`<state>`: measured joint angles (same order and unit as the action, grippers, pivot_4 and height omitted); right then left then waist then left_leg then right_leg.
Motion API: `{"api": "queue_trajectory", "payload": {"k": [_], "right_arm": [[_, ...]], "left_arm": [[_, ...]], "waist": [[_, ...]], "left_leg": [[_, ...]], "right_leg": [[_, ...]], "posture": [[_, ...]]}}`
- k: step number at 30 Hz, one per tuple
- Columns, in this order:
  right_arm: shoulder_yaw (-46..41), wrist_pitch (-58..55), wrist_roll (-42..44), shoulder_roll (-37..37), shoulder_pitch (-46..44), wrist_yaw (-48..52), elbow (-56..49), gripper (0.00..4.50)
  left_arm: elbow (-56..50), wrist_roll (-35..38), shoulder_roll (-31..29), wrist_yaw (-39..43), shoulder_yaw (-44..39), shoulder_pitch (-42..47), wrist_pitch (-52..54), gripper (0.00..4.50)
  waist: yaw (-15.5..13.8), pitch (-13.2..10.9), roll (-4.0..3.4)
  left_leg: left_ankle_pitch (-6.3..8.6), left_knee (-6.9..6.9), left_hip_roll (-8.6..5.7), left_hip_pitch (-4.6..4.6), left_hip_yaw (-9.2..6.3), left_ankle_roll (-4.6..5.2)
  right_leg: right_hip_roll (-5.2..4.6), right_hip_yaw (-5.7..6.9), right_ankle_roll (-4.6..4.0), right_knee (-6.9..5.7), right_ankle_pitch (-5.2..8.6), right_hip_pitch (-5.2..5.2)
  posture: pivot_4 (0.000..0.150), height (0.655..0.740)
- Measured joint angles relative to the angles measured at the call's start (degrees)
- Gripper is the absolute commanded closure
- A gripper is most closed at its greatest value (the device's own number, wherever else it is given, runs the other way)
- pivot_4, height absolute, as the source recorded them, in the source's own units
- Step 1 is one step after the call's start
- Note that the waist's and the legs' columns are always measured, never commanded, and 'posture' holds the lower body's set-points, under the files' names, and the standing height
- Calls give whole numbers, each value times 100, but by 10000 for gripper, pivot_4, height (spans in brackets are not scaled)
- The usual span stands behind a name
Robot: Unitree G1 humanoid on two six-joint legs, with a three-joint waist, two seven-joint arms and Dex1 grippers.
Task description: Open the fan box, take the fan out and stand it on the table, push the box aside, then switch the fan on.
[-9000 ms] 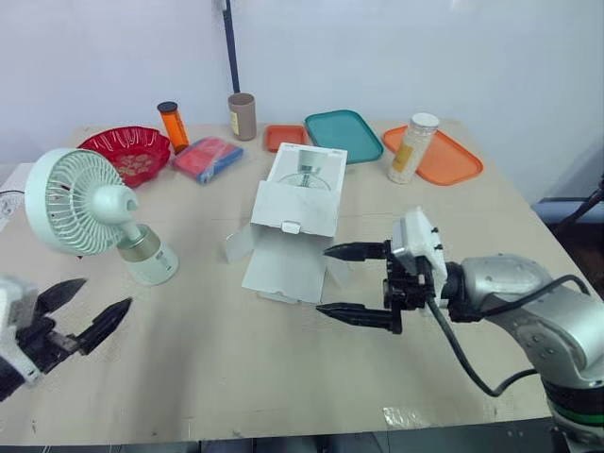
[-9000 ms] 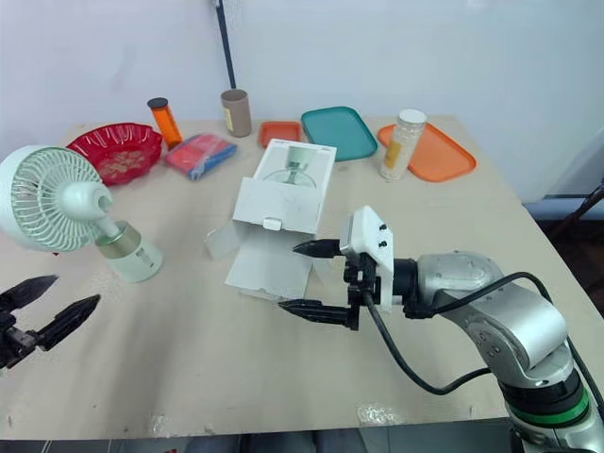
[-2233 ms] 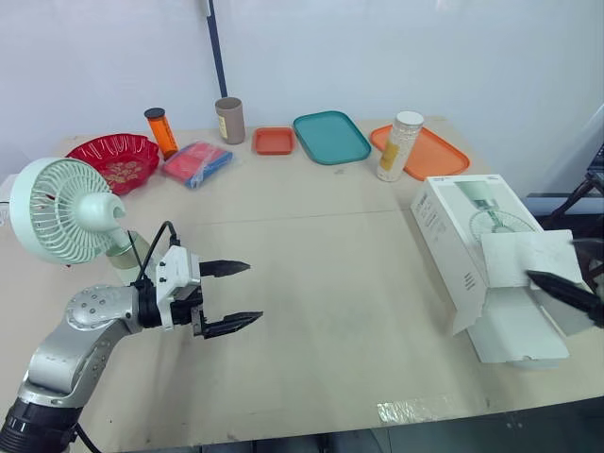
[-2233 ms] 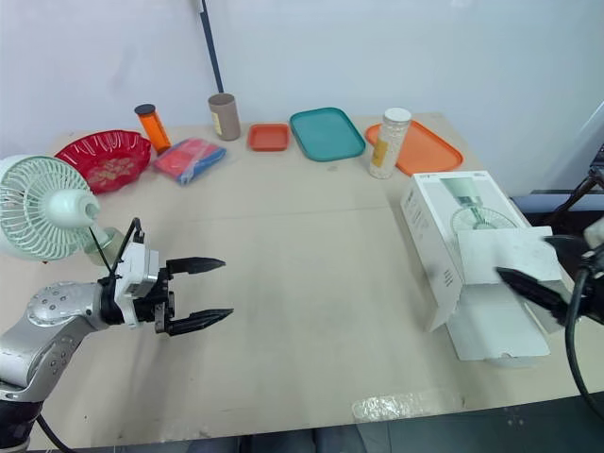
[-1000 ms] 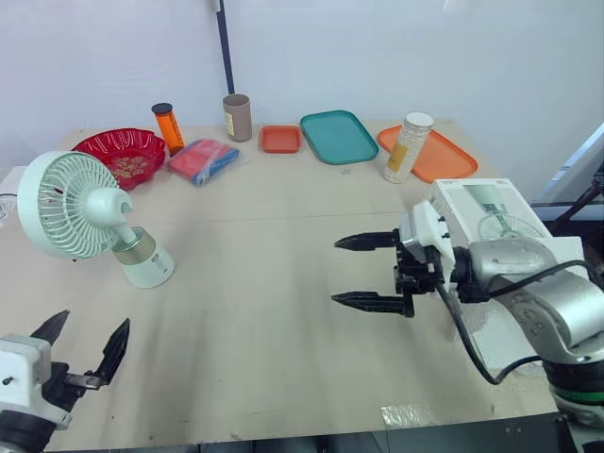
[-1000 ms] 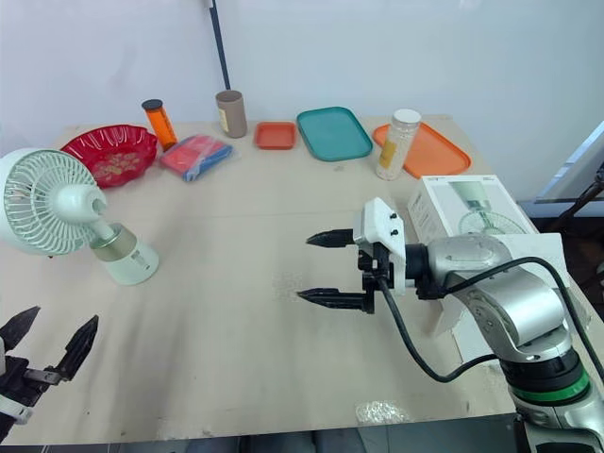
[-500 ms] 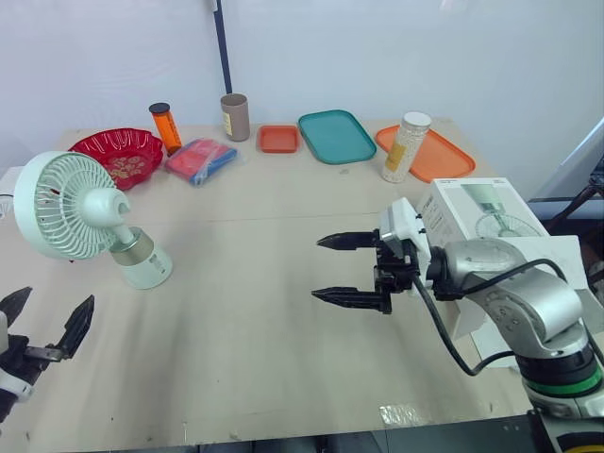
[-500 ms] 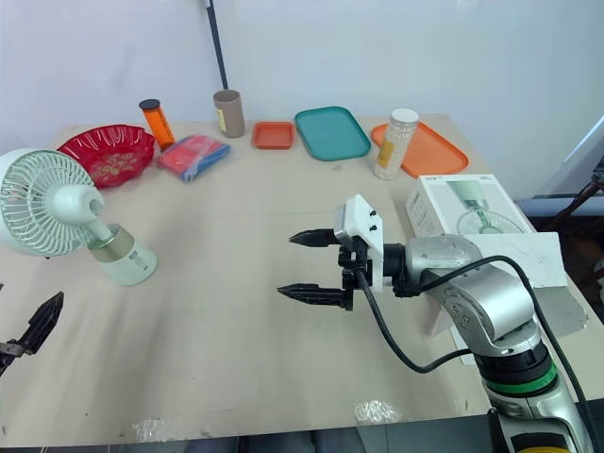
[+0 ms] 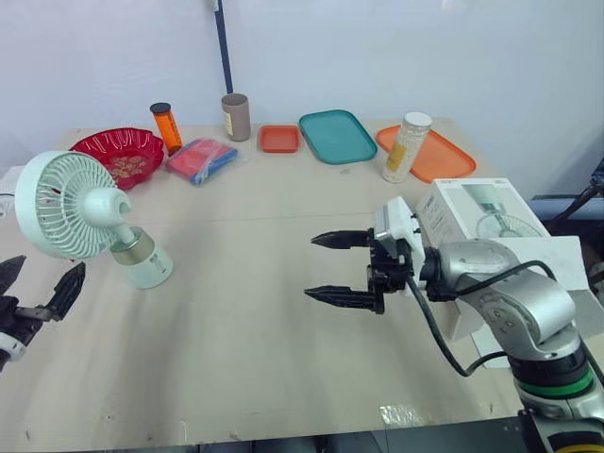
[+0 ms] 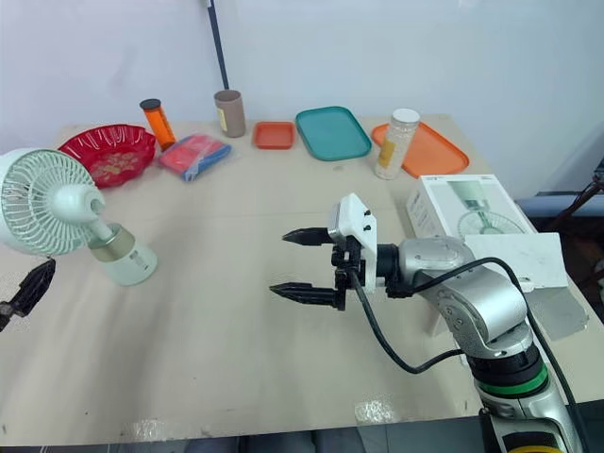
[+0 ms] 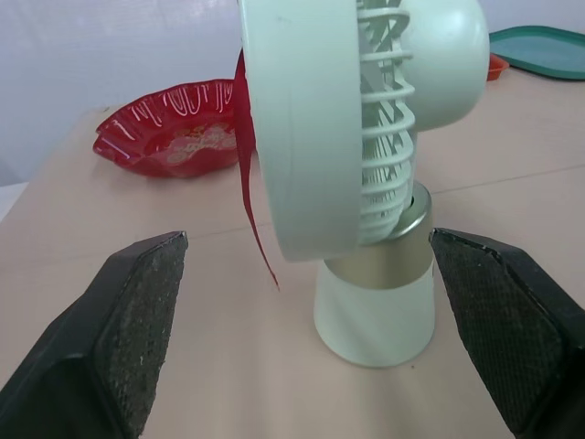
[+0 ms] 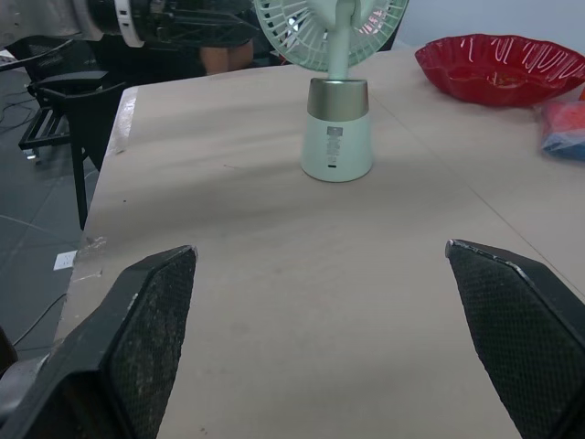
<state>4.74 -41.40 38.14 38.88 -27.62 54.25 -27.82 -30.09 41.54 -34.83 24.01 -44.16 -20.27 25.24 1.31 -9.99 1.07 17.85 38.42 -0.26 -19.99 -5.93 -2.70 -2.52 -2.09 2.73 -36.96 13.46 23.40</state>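
Note:
The pale green fan (image 9: 90,215) stands upright on its cone base at the table's left side, its head facing left. My left gripper (image 9: 38,294) hangs open at the left edge, just in front of the fan, which looms close in the left wrist view (image 11: 366,174). The white fan box (image 9: 491,247) lies at the right edge with its flap open. My right gripper (image 9: 332,267) is open over the middle of the table, fingers pointing left toward the fan (image 12: 336,101), holding nothing.
Along the far edge stand a red bowl (image 9: 121,151), an orange pill bottle (image 9: 167,126), a blue-and-red packet (image 9: 201,158), a brown cup (image 9: 235,115), a small orange tray (image 9: 280,139), a teal tray (image 9: 338,136), a white jar (image 9: 405,147) and an orange tray (image 9: 445,159).
My right gripper has drifted left over the table's middle, away from the box. My left gripper has risen and moved nearer the fan. The fan has stayed put, but the box has moved from the table's middle to the right edge.

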Motion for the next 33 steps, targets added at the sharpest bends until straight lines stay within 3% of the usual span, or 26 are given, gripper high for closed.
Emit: {"api": "queue_trajectory", "payload": {"k": [14, 27, 31, 33], "right_arm": [[-32, -122, 113, -28, 252, -369, -327, 459], [-32, -114, 107, -55, 317, -450, -346, 459], [-32, -105, 103, -69, 318, -455, -346, 0], [-31, -102, 101, -79, 318, -456, -346, 0]], "left_arm": [[232, -44, -47, -8, 349, 791, 239, 0], [190, -99, 29, -172, 468, 868, 292, 0], [190, -98, 42, -233, 490, 860, 338, 10665], [190, -102, 43, -257, 490, 862, 339, 10665]], "waist": [[1, 0, 0], [2, -1, 0], [1, -1, 1], [1, -1, 1]], "left_leg": [[1, -1, 1, -2, -1, -4], [2, -1, 1, -2, -2, -5], [2, -1, 0, -2, -3, -5], [2, -1, 0, -3, -3, -5]], "right_leg": [[0, 0, 0, -1, 0, 4], [-1, 0, 0, -1, 0, 4], [-1, 0, 0, -1, 0, 4], [-1, 0, 0, -1, 0, 4]], "posture": [[1500, 7400], [1500, 7400], [1500, 7400], [1500, 7400]]}}
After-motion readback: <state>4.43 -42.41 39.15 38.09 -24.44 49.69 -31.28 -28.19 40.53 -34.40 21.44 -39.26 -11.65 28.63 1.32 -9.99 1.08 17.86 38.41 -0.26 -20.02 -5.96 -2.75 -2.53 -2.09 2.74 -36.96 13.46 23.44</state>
